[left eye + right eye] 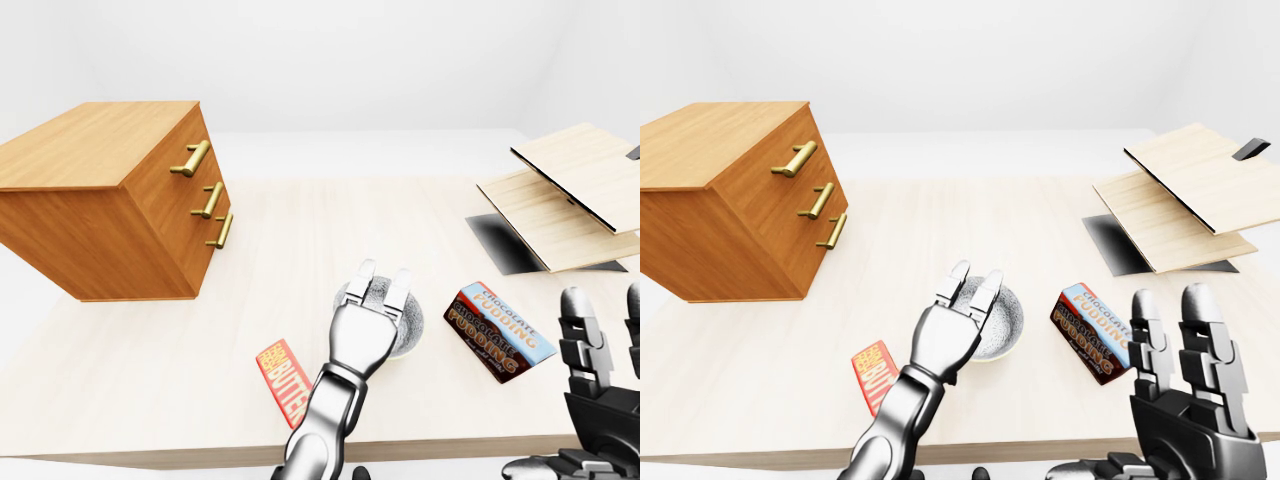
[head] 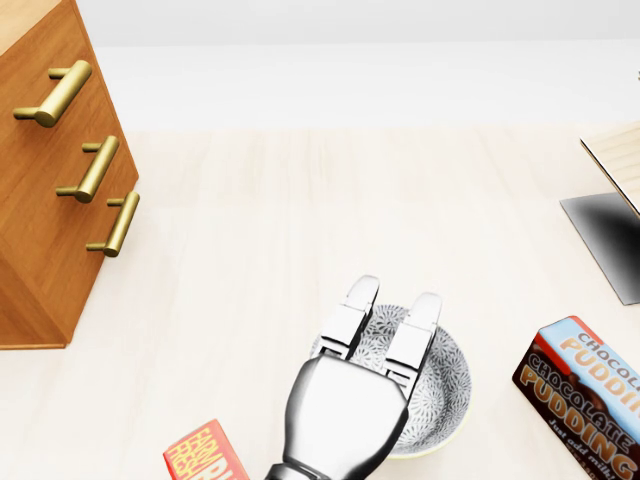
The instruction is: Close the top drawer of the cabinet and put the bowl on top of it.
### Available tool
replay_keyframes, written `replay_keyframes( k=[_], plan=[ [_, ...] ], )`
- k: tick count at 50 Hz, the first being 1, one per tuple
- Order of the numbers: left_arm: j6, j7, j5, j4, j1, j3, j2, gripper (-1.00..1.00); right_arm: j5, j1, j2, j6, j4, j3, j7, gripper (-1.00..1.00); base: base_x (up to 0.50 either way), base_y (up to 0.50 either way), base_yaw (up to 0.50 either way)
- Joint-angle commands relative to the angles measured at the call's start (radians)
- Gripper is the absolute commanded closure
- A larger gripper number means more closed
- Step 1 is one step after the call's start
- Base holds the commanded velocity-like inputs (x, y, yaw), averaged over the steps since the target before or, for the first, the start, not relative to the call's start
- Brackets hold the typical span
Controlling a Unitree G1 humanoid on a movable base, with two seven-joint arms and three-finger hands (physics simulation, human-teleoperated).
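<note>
Pale wood makes the counter (image 1: 300, 230), the largest thing here, and it carries everything else. At the left of the left-eye view stands the cabinet (image 1: 100, 200), of warm brown wood, with three brass handles on its face. The top drawer (image 1: 183, 150) looks flush with the two below it, so I judge that the closing step is already done, though the angle does not let me be fully sure. At the right edge of that view lie some light wooden boards (image 1: 565, 195) over a dark plate, well apart from the task.

Next in size is the chocolate pudding box (image 1: 500, 330), lying near the bowl on its right side. The bowl (image 2: 440, 385) has a grey pattern and sits on the counter near the bottom of the head view, well apart from the cabinet. A small red butter packet (image 1: 282, 378) lies to its left.

The left hand (image 2: 385, 325) is over the bowl, two fingers stretched straight out above it, their tips showing past the far rim; the fingers are not closed on anything. The thumb is hidden, so I cannot tell if it touches the rim. The right hand (image 1: 1185, 350) waits at the bottom right with fingers spread and empty.

The step in hand seems to be the grasp of the bowl. The next move calls for pinching the rim firmly, then lifting and carrying it left onto the cabinet top.
</note>
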Motion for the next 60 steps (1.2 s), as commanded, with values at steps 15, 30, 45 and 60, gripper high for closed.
replay_keyframes(
  k=[15,30,45,60],
  plan=[
    [0.000,0.032,0.018,0.091,-0.025,0.018,-0.019,-1.00,0.011,-0.004,0.000,0.001,-0.009,-0.027,0.000,-1.00,0.00,0.00,0.00],
    [0.000,0.057,0.018,0.160,-0.050,0.038,-0.035,-1.00,0.010,-0.011,0.000,0.005,-0.006,-0.038,0.000,-1.00,0.00,0.00,0.00],
    [0.000,0.100,0.002,0.246,-0.075,0.063,-0.050,-1.00,0.024,-0.012,0.000,0.012,-0.004,-0.056,0.000,-1.00,0.00,0.00,0.00],
    [0.000,0.112,-0.001,0.284,-0.092,0.077,-0.059,-1.00,0.019,-0.016,0.000,0.012,-0.005,-0.063,0.000,-1.00,0.00,0.00,0.00]
  ],
)
